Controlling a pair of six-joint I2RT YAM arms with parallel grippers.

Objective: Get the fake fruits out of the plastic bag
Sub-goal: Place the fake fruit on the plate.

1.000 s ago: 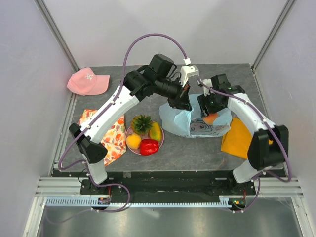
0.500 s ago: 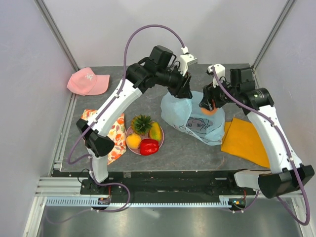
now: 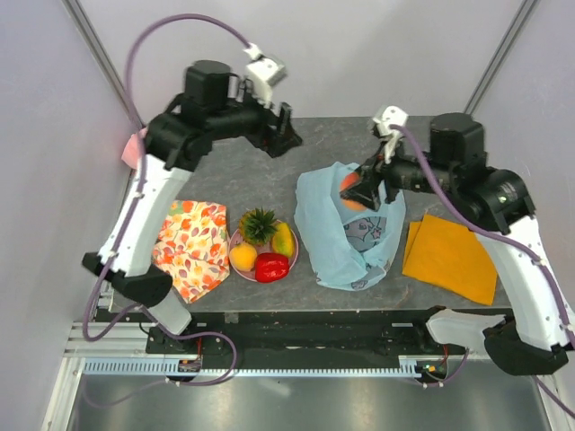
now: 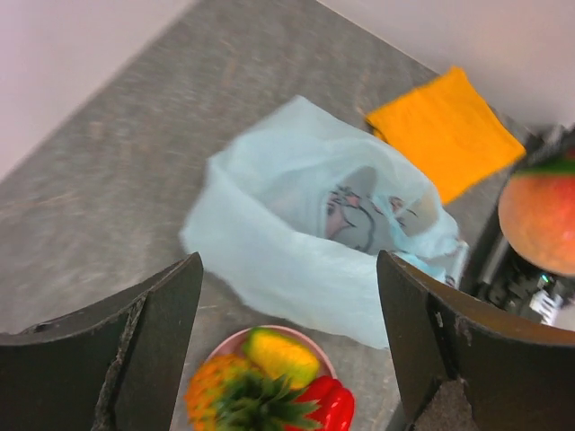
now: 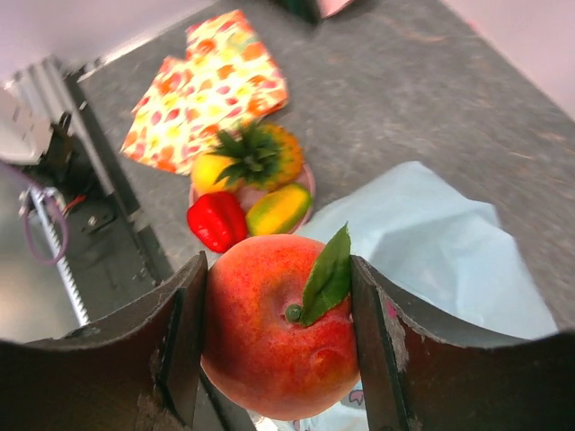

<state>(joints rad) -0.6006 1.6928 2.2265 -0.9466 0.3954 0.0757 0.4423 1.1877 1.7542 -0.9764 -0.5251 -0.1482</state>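
Observation:
My right gripper (image 3: 359, 190) is shut on a pink-orange peach (image 3: 350, 192) with a green leaf, held high above the open mouth of the light-blue plastic bag (image 3: 346, 244). In the right wrist view the peach (image 5: 278, 337) fills the gap between both fingers. The bag lies slumped on the table, its cartoon print showing inside. My left gripper (image 3: 286, 135) hovers open and empty, high over the back of the table, left of the bag (image 4: 296, 242). A pink plate (image 3: 295, 257) holds a pineapple (image 3: 259, 224), a mango (image 3: 284, 239), an orange fruit (image 3: 243, 258) and a red pepper (image 3: 271, 267).
A floral orange-and-white cloth (image 3: 189, 244) lies left of the plate. A flat orange cloth (image 3: 452, 256) lies right of the bag. A pink cap (image 3: 135, 148) sits at the back left, mostly hidden by my left arm. Walls close in on three sides.
My left gripper opened, let go of the bag and swung up and left. The bag dropped and spread on the table. My right gripper lifted the peach out above the bag.

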